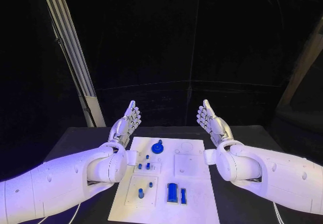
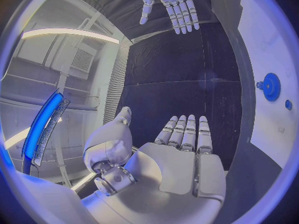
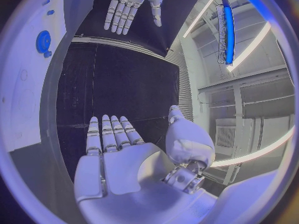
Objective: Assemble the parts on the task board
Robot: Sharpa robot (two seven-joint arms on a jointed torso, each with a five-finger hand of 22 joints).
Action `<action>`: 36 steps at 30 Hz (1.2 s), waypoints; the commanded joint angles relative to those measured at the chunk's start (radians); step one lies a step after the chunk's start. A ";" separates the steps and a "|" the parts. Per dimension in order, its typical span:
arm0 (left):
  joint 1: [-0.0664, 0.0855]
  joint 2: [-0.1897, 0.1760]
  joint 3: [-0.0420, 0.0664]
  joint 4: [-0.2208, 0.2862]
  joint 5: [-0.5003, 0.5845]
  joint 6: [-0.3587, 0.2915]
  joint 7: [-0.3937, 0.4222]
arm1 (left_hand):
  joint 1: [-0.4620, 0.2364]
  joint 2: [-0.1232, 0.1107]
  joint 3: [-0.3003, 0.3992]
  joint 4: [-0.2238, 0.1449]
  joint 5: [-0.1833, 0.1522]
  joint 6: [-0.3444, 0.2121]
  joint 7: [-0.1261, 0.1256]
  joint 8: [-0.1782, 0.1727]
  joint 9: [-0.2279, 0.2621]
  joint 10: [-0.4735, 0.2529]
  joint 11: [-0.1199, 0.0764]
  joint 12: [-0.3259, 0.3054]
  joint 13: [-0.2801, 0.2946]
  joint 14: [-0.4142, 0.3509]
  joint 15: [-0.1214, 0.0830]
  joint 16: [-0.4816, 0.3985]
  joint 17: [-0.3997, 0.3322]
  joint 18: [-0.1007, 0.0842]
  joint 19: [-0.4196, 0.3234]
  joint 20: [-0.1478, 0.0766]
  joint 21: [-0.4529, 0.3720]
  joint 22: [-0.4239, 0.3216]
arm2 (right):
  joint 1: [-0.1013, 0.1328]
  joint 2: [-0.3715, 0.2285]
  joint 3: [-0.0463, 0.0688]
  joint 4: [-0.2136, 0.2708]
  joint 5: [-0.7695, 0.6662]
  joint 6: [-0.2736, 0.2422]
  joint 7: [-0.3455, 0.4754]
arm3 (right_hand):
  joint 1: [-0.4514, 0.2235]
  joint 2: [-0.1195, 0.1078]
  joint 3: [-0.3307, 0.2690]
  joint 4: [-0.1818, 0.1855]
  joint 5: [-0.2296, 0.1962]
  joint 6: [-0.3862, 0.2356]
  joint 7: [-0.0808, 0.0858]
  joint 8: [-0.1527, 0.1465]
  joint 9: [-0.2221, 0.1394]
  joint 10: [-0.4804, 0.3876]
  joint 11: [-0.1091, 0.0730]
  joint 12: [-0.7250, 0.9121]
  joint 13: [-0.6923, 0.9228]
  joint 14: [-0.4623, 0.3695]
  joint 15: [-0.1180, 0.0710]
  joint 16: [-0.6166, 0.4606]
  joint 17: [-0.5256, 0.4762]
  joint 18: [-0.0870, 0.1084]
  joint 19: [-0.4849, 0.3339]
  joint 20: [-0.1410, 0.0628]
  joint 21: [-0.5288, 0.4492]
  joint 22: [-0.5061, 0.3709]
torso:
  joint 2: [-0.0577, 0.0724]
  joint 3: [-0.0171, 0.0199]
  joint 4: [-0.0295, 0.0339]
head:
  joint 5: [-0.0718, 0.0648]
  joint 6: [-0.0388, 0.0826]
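Here, in the head view, the left hand (image 1: 128, 122) and the right hand (image 1: 210, 122) stood raised beyond the far end of the task board (image 1: 192, 165), fingers straight and released, grasping nothing. The blue parts (image 1: 172, 192) lay on the board, on the black surface (image 1: 80, 140). In both wrist views each palm was flat, and a round blue part (image 2: 271, 86) was on the board.

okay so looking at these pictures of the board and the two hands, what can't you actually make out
- Task board: near end cut off by head view's bottom edge.
- Small blue parts: too small to tell shapes.
- Round blue part: detail too fine.
- Left hand, right hand: palms turned away in head view.
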 commanded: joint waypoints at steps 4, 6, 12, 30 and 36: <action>0.000 -0.003 0.005 0.013 -0.052 -0.112 -0.003 | -0.145 0.000 -0.055 0.000 -0.004 -0.104 -0.012 -0.008 -0.001 -0.108 -0.005 -0.019 -0.001 -0.110 -0.002 -0.033 -0.002 -0.022 -0.100 -0.026 -0.009 -0.032 | 0.002 -0.001 0.000 0.004 0.037 -0.065 0.031 | -0.157 -0.004 0.035 0.001 -0.006 -0.104 -0.015 -0.004 -0.002 -0.117 -0.007 -0.006 -0.001 -0.125 -0.002 -0.005 -0.002 -0.037 -0.105 -0.031 -0.007 -0.004 | 0.000 0.0003 0.0005 | 0.000 0.000; 0.000 -0.003 0.005 0.013 -0.052 -0.112 -0.003 | -0.162 0.000 -0.055 0.000 -0.004 -0.116 -0.012 -0.008 -0.001 -0.121 -0.005 -0.019 -0.001 -0.124 -0.002 -0.033 -0.002 -0.022 -0.111 -0.026 -0.009 -0.032 | 0.002 -0.001 0.000 0.004 0.037 -0.065 0.031 | -0.175 -0.004 0.035 0.001 -0.006 -0.115 -0.015 -0.004 -0.002 -0.130 -0.007 -0.006 -0.001 -0.139 -0.002 -0.005 -0.002 -0.037 -0.115 -0.031 -0.007 -0.004 | 0.000 0.0003 0.0005 | 0.000 0.000; 0.000 -0.003 0.005 0.013 -0.052 -0.112 -0.003 | -0.206 0.000 -0.055 0.000 -0.004 -0.148 -0.012 -0.008 -0.001 -0.153 -0.005 -0.019 -0.001 -0.157 -0.002 -0.033 -0.002 -0.022 -0.141 -0.026 -0.009 -0.032 | 0.002 -0.001 0.000 0.004 0.037 -0.065 0.031 | -0.223 -0.004 0.035 0.001 -0.006 -0.147 -0.015 -0.004 -0.002 -0.167 -0.007 -0.006 -0.001 -0.177 -0.002 -0.005 -0.002 -0.037 -0.147 -0.031 -0.007 -0.004 | 0.000 0.0003 0.0005 | 0.000 0.000; 0.000 -0.003 0.005 0.013 -0.052 -0.112 -0.003 | -0.357 0.000 -0.055 0.000 -0.004 -0.257 -0.012 -0.008 -0.001 -0.267 -0.005 -0.019 -0.001 -0.272 -0.002 -0.033 -0.002 -0.022 -0.244 -0.026 -0.009 -0.032 | 0.002 -0.001 0.000 0.004 0.037 -0.065 0.031 | -0.389 -0.004 0.035 0.001 -0.006 -0.255 -0.015 -0.004 -0.002 -0.290 -0.007 -0.006 -0.001 -0.308 -0.002 -0.005 -0.002 -0.037 -0.257 -0.031 -0.007 -0.004 | 0.000 0.0003 0.0005 | 0.000 0.000; 0.000 -0.003 0.005 0.013 -0.052 -0.112 -0.003 | -0.357 0.000 -0.055 0.000 -0.004 -0.257 -0.012 -0.008 -0.001 -0.267 -0.005 -0.019 -0.001 -0.272 -0.002 -0.033 -0.002 -0.022 -0.244 -0.026 -0.009 -0.032 | 0.002 -0.001 0.000 0.004 0.037 -0.065 0.031 | -0.389 -0.004 0.035 0.001 -0.006 -0.255 -0.015 -0.004 -0.002 -0.290 -0.007 -0.006 -0.001 -0.308 -0.002 -0.005 -0.002 -0.037 -0.257 -0.031 -0.007 -0.004 | 0.000 0.0003 0.0005 | 0.000 0.000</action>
